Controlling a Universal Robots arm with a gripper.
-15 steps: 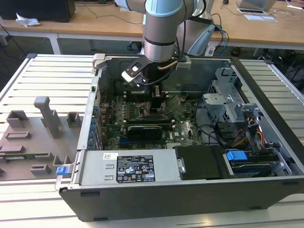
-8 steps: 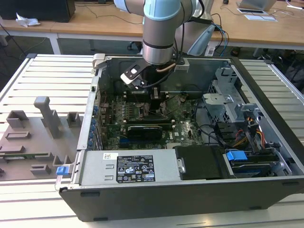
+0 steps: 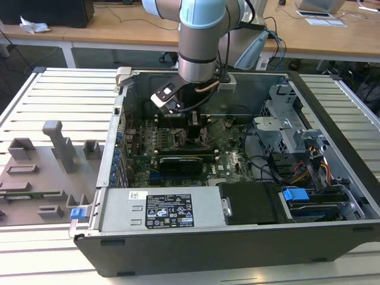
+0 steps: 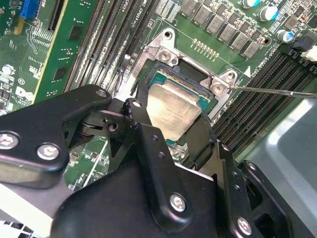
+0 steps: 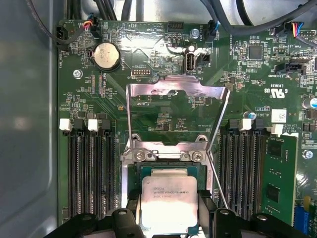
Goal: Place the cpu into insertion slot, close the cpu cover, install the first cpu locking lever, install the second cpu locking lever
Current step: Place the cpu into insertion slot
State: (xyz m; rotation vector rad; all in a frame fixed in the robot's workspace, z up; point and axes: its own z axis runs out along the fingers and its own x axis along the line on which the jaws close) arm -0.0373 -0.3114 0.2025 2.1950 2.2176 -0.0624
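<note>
The cpu [image 5: 169,197] lies flat, metal top up, squared to the slot [image 5: 139,173]. The gripper [image 5: 170,210] straddles it, seemingly pinching opposite edges. The cover [image 5: 173,87] stands open.

- The cpu [image 5: 165,204]: dull silver-grey top, thin green border.
- The insertion slot [image 4: 190,73]: black, with a silvery metal rim.
- The cpu cover [image 5: 173,88]: bright bare silver.
- Motherboard [image 5: 163,44]: green, speckled with small black chips and white markings.
- Memory slots [image 5: 94,168]: black, with white latches.
- Coin battery [image 5: 106,54]: shiny silver.
- Gripper [image 4: 173,131]: matt black, with silver screw heads.
- Robot arm [image 3: 202,53]: silver-grey with a pale blue cap.
- Computer case [image 3: 237,249]: dark grey.
- Drive clip [image 3: 295,194]: bright blue.
</note>
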